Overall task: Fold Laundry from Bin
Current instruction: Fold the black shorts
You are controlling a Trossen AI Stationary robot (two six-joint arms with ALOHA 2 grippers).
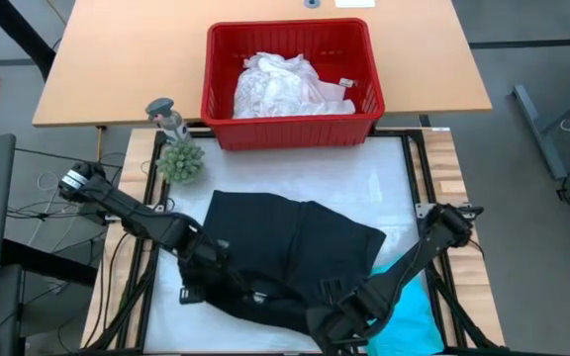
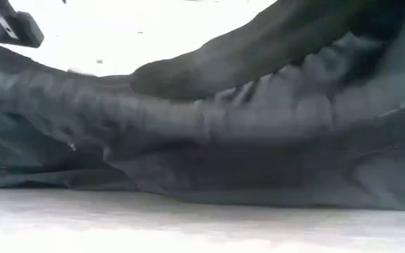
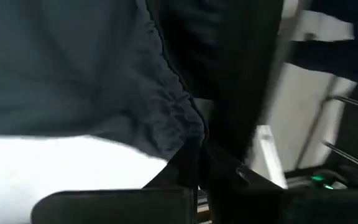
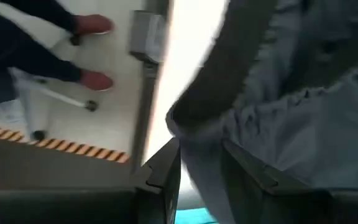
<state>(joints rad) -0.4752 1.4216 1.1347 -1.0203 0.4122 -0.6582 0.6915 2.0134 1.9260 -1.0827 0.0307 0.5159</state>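
The soft black garment [image 1: 290, 252] lies spread on the white tabletop [image 1: 384, 178]. The left pincer [image 3: 199, 163] pinches its near edge; the right pincer [image 4: 201, 165] stands parted around the hem. Both should end by letting go of the edge, leaving the garment laid flat.

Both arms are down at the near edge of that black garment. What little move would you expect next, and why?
Probably the right tool closes again and stays at the near edge. Its fingers stand apart around the hem of the black garment, which already lies spread on the white mat. The left tool is pinched shut on the same edge, so it would likely release soon.
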